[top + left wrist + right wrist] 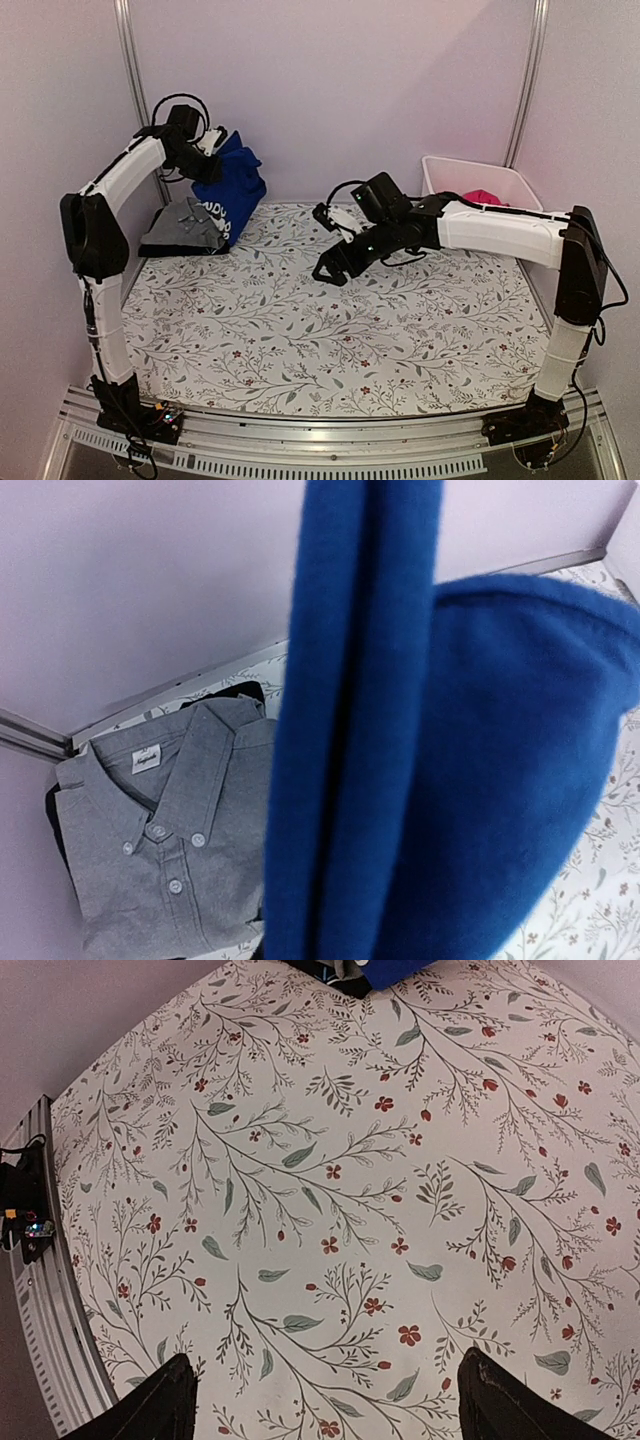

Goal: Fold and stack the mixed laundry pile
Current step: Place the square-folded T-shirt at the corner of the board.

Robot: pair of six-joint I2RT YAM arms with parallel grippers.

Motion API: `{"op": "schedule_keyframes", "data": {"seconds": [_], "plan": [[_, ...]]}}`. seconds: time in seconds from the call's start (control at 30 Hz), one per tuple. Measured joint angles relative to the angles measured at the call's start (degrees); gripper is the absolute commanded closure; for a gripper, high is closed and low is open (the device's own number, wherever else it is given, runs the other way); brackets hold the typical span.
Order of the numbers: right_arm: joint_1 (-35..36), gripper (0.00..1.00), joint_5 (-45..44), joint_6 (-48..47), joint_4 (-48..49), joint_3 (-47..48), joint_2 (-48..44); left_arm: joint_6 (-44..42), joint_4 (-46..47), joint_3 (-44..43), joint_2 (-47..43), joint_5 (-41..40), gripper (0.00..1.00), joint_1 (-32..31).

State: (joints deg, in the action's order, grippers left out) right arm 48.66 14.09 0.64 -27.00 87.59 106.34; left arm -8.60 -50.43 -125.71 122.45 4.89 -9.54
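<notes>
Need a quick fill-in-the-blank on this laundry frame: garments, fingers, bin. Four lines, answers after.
1. The garment hanging from the left fingers is ____ in colour.
2. The folded collared shirt lying below it is ____.
3. The right fingers stand ____ over the floral table covering, holding nothing.
4. The pink garment lies in the white ____.
Missing words: blue; grey; open; bin.
</notes>
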Motion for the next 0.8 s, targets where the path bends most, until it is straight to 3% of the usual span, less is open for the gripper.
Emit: {"op": "schedule_keyframes", "data": {"seconds": [0.43,0.8], "plan": [[0.0,0.11,0.02,-0.02,-0.04,0.15,0.35,3.3,-0.04,0.09,-0.83,8.11,1.0,5.62],[0.0,0.11,0.0,0.0,-1.42,0.15,0.68,4.37,-0.22,0.09,5.99,11.3,0.97,12.59]]}}
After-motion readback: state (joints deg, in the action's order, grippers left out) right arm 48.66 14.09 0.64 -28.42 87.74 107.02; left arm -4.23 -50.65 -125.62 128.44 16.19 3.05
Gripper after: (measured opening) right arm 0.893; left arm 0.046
